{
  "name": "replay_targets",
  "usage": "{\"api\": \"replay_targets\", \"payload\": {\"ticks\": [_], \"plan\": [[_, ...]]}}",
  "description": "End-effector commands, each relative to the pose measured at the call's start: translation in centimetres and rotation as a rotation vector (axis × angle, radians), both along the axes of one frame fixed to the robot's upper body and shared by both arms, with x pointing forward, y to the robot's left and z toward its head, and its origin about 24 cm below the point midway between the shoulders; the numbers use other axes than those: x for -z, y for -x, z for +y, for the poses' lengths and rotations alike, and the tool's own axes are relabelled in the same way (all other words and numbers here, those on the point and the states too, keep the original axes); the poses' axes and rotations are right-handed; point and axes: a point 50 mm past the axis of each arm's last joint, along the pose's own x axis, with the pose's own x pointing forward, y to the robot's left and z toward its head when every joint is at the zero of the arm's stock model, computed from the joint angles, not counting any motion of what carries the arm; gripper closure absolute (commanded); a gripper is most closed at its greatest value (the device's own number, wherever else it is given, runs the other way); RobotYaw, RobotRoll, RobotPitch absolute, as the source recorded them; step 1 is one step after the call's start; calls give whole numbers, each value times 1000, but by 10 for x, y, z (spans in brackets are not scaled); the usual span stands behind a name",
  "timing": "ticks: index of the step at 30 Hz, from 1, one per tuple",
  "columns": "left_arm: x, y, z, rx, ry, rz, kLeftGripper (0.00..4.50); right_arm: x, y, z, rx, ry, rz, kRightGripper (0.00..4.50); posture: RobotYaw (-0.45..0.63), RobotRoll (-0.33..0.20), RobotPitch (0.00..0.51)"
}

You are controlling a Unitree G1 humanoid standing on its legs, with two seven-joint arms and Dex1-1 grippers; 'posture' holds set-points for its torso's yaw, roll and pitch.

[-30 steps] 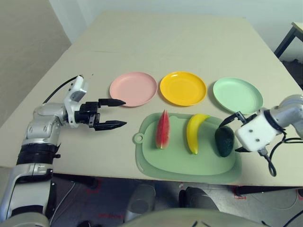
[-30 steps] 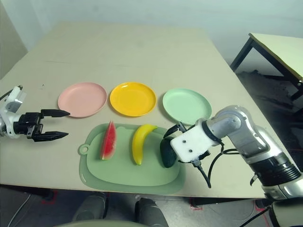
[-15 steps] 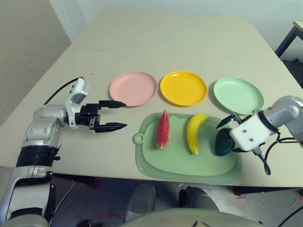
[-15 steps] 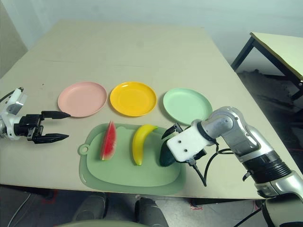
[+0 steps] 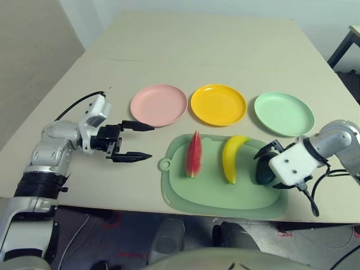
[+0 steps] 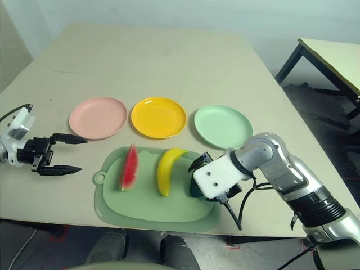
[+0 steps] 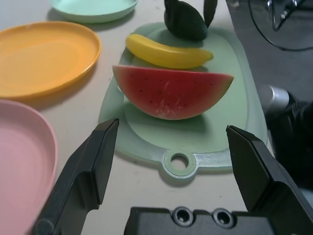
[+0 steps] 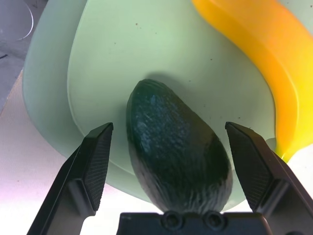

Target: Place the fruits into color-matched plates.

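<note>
Three fruits are lying on the green mat [image 5: 225, 205]: the watermelon wedge [image 5: 193, 154] toward its handle edge, the banana [image 5: 232, 158] in the middle, the avocado [image 8: 176, 147] toward the opposite edge; the right gripper [image 8: 169, 127] is straddling the avocado with fingers wide apart, likely so that closing will grip its sides; the left gripper [image 7: 172, 125] is also standing open, facing the handle edge, presumably waiting for the wedge; the pink [image 5: 159, 106], yellow [image 5: 218, 105] and mint [image 5: 284, 114] plates are sitting beyond the mat's far edge, probably keeping each carry short.
</note>
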Motion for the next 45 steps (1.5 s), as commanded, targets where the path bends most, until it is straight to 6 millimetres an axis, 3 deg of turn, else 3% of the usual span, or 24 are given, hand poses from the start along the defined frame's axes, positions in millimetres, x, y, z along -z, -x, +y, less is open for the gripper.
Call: {"api": "replay_targets", "payload": {"ticks": [1,18,20,26,32,40,45], "plan": [[0,-2,-2,21,-9,-1,24,0,2,0,-5,22,-2,0,216,0,111],[4,0,-2,23,-23,1,24,0,-5,3,41,30,-7,0,230,0,91],[4,0,-1,19,-25,0,0,0,-3,4,57,29,10,386,229,0,91],[5,-2,-1,17,-22,-3,0,-2,0,5,81,26,30,2155,222,0,90],[7,-5,-3,19,-15,-4,0,-7,3,1,97,32,39,4334,204,0,86],[10,-8,-4,14,-10,-7,0,-12,2,4,94,27,29,4472,200,0,83],[11,-8,0,-6,-5,0,0,-32,6,13,97,-1,45,4472,199,0,81]]}}
